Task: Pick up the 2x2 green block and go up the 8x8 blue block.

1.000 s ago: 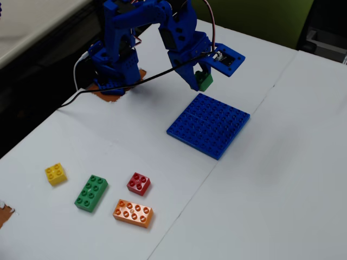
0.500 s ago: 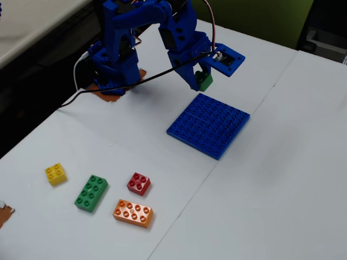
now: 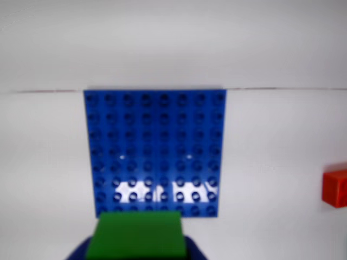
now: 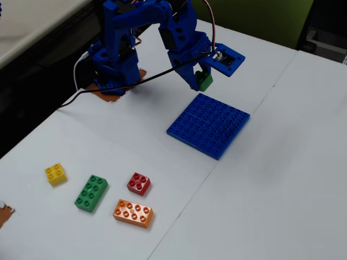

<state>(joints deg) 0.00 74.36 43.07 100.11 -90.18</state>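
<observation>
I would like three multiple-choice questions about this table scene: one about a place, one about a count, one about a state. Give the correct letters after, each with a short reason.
1. Where is the small green brick?
A. on the blue plate
B. in the hand, above the table
C. beside the yellow brick

2. How many loose bricks lie on the table in the fixed view?
A. two
B. four
C. six

3. What is on the blue plate?
A. nothing
B. a red brick
C. an orange brick

Answers:
1 B: the hand grips it beside the plate's far edge.
2 B: yellow, long green, red, orange.
3 A: every stud is bare.
</observation>
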